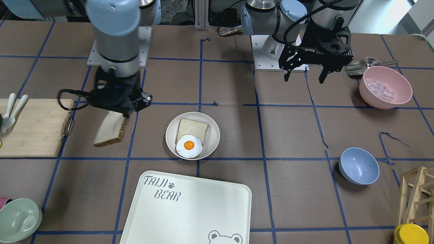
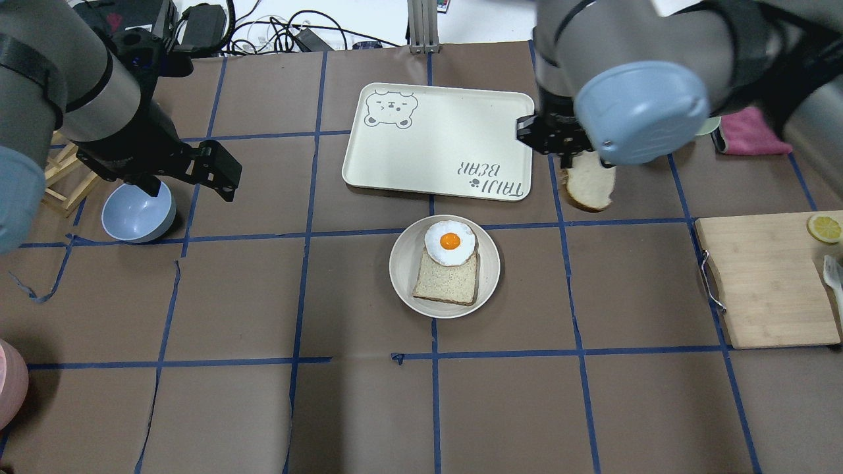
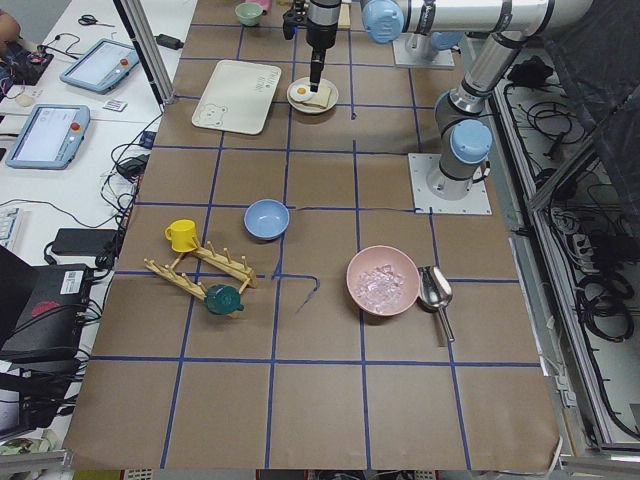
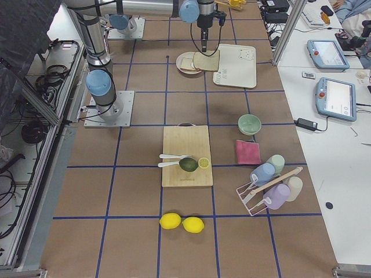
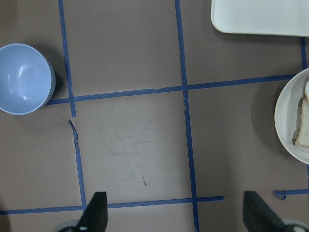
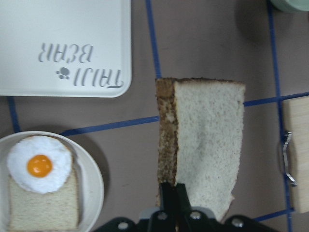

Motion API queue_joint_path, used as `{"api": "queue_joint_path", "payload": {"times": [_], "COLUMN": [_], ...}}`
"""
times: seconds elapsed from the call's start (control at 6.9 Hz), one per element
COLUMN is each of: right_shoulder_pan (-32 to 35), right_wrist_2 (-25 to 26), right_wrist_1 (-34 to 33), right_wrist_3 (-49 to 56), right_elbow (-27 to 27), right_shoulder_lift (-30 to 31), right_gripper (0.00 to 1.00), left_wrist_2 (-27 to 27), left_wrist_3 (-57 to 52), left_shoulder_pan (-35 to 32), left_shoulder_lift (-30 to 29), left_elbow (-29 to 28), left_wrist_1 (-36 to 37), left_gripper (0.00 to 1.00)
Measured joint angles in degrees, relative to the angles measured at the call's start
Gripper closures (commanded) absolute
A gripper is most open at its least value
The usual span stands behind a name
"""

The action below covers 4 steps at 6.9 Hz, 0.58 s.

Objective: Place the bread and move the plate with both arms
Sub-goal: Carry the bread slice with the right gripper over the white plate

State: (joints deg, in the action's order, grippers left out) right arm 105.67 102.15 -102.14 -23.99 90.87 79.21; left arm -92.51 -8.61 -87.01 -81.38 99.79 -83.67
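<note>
My right gripper (image 1: 119, 107) is shut on the bread (image 1: 110, 131), a pale slice with a dark brown crust. It hangs tilted above the table between the cutting board and the plate. It also shows in the overhead view (image 2: 588, 187) and the right wrist view (image 6: 207, 145), pinched at its crust edge. The round white plate (image 1: 213, 142) stands mid-table with a smaller slice (image 1: 193, 129) and a fried egg (image 1: 189, 146) on it. My left gripper (image 1: 303, 75) is open and empty, above the table well off the plate's other side, near the blue bowl (image 2: 137, 212).
The cream TAIJI BEAR tray (image 1: 203, 210) lies just beyond the plate. A wooden cutting board (image 1: 30, 128) is on my right. A pink bowl (image 1: 385, 87) and a wooden rack (image 1: 418, 196) are on my left. A green bowl (image 1: 18, 220) is at the far right corner.
</note>
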Motion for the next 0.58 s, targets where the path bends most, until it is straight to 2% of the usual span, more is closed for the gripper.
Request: {"api": "queue_joint_path", "payload": {"times": [0.29,0.58], "right_shoulder_pan": [9.42,13.07], "right_wrist_2": [0.03,-0.19], "right_wrist_1": [-4.68,-6.87], "right_wrist_3": [-12.99,-19.3], "right_elbow": [0.08,0.62], "right_shoulder_lift": [-7.09,-10.71], "right_gripper": [1.0,1.0], "left_wrist_2": [0.04,-0.01], "left_wrist_3": [-0.02,-0.08], "left_shoulder_pan": [0.0,0.0], "left_shoulder_lift": [0.0,-0.01], "left_elbow": [0.03,0.0], "left_wrist_1": [0.0,-0.05], "left_gripper": [0.0,0.0]}}
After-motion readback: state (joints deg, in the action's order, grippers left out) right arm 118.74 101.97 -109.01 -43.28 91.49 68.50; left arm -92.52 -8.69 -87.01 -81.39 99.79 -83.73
